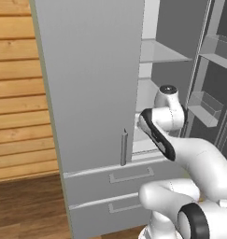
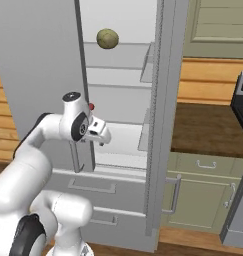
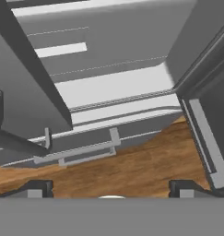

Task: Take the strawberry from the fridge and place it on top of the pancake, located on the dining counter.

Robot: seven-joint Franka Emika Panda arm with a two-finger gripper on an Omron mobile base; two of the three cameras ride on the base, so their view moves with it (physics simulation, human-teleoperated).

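Note:
The fridge (image 1: pixel 91 70) has its left door closed and its right door swung open, baring white shelves (image 2: pixel 118 80). The strawberry (image 2: pixel 91 106), a tiny dark-red berry, sits on a middle shelf near the left edge of the opening, just above my wrist. My gripper (image 2: pixel 103 139) hangs a little below and right of it, pointing down toward the fridge's floor. In the hand view my gripper (image 3: pixel 111 191) is open, its fingertips (image 3: pixel 39 189) wide apart with nothing between them. The pancake and the dining counter are out of view.
An olive-brown ball (image 2: pixel 107 38) rests on an upper shelf. The open door (image 1: pixel 206 107) with its bins stands to the right. Two drawers (image 1: pixel 129 177) lie below the opening. Green cabinets under a brown counter (image 2: pixel 208 125) flank the fridge on the right.

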